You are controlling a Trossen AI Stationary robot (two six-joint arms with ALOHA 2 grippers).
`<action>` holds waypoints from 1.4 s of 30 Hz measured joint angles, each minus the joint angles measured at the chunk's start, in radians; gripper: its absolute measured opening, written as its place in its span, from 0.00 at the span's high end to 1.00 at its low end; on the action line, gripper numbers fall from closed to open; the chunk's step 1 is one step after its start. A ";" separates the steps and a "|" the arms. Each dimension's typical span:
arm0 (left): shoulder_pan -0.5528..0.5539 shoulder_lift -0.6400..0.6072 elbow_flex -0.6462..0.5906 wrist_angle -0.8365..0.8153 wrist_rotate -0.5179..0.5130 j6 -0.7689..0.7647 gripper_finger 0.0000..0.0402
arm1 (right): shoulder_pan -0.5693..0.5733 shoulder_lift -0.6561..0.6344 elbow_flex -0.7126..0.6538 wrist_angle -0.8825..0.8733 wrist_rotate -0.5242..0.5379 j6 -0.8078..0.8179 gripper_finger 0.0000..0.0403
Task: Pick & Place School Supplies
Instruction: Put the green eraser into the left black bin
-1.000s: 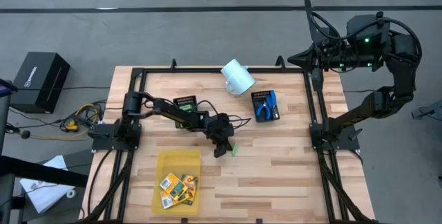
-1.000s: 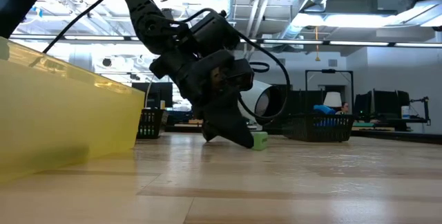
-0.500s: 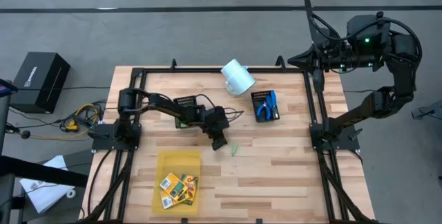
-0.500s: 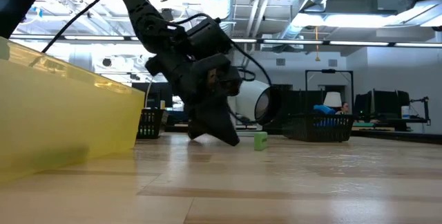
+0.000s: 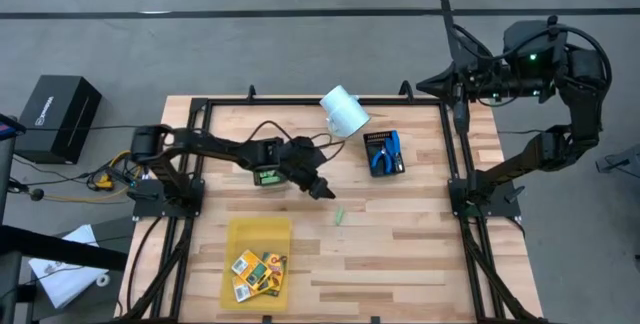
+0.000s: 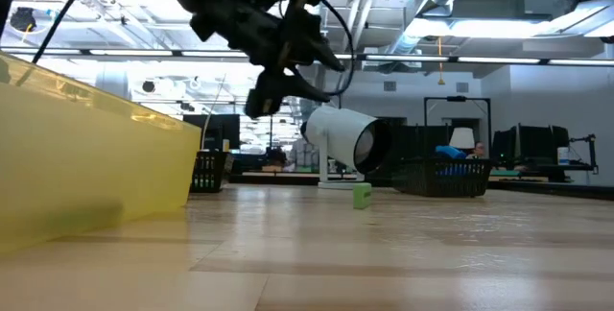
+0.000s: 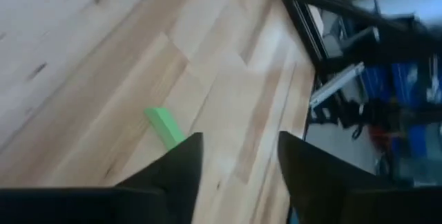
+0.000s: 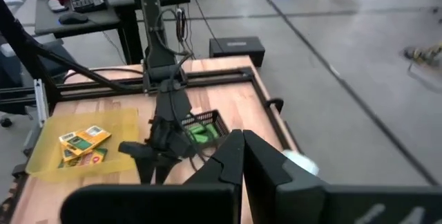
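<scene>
A little light-green oblong piece (image 5: 339, 216) (image 6: 362, 195) (image 7: 164, 126) lies alone on the wooden table, near its middle. My left gripper (image 5: 322, 190) (image 6: 291, 73) (image 7: 238, 162) hangs open in the air above the table, on the far-left side of that piece, with nothing between its fingers. Several more green pieces lie in a black mesh tray (image 5: 268, 172) (image 8: 202, 131). Orange-yellow boxes (image 5: 257, 269) lie in the yellow tray (image 5: 258, 234). A blue-handled tool (image 5: 385, 154) lies in a second black tray. My right gripper (image 8: 242, 160) is shut and waits beyond the table's far right corner.
A white cup (image 5: 345, 111) (image 6: 345, 138) lies on its side at the far middle of the table. A black frame (image 5: 452, 154) runs along the table's edges. Bare wood lies right of the green piece and toward the near right corner.
My left gripper has risen well clear of the table from right beside the green piece, going a little toward the far edge, and its fingers have opened. The green piece has stayed where it was on the table.
</scene>
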 joint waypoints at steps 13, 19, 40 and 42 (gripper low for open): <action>-0.053 0.036 0.024 0.003 -0.033 -0.197 0.46 | -0.058 0.001 0.000 0.050 -0.015 -0.111 0.83; -0.035 0.042 0.084 -0.105 -0.037 -0.179 0.45 | -0.095 0.000 0.000 0.042 -0.080 -0.142 0.76; -0.043 0.431 0.634 -0.741 -0.015 0.032 0.50 | -0.157 0.000 0.000 0.006 -0.103 -0.210 0.72; -0.047 0.443 0.634 -0.755 -0.016 0.031 0.50 | -0.157 0.000 0.000 0.001 -0.114 -0.212 0.72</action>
